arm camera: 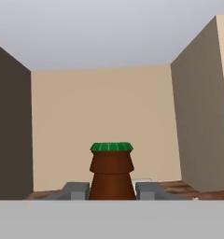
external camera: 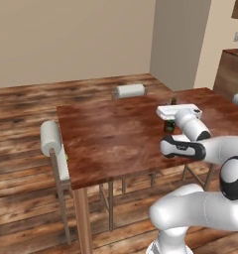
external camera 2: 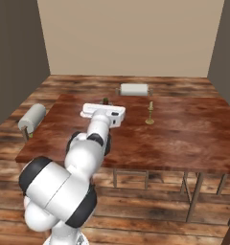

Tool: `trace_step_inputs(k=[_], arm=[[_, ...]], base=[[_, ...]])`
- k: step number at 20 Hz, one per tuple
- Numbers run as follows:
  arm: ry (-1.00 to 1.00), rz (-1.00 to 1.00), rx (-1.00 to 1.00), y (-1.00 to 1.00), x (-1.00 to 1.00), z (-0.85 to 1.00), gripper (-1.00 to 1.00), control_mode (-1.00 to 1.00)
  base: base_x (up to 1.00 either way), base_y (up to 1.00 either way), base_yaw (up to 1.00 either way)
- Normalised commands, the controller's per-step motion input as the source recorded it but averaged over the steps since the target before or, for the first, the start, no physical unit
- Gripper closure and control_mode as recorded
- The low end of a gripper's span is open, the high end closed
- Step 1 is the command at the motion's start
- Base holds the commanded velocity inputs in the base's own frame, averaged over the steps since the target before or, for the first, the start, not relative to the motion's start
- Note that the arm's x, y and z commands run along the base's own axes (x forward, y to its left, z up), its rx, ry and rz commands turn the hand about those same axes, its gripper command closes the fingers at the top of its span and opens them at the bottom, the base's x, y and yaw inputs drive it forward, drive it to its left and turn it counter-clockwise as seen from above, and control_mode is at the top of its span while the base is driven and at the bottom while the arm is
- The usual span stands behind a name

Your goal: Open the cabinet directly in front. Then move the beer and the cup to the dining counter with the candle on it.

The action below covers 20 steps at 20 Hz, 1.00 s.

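Reddish-brown desk (external camera: 111,139) on plank floor (external camera: 22,198); white arm (external camera: 200,149) reaches over its right side, hand (external camera: 178,111) above a dark bottle (external camera: 169,125). Chairs (external camera: 54,149) stand left and far.

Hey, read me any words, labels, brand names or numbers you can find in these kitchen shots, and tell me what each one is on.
None can be read.
The beer, held between the claw fingers: green cap and brown glass, no lettering visible.
The candle on the dining counter: plain, no marking.
The robot's white arm: no lettering to make out.
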Motion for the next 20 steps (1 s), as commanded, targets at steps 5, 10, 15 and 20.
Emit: trace_step_inputs(k=[5,10,15,20], arm=[[0.00,0.00,-0.01,0.00,0.21,-0.09,1.00,-1.00],[0.00,0.00,0.00,0.03,0.28,-0.16,1.00,-1.00],[0.00,0.00,0.00,0.08,0.35,-0.22,1.00,-1.00],[0.00,0.00,0.00,0.11,0.46,-0.28,1.00,-1.00]], base=[[0.00,0.00,0.00],[0.00,0.00,0.00],[0.00,0.00,0.00],[0.00,0.00,0.00]])
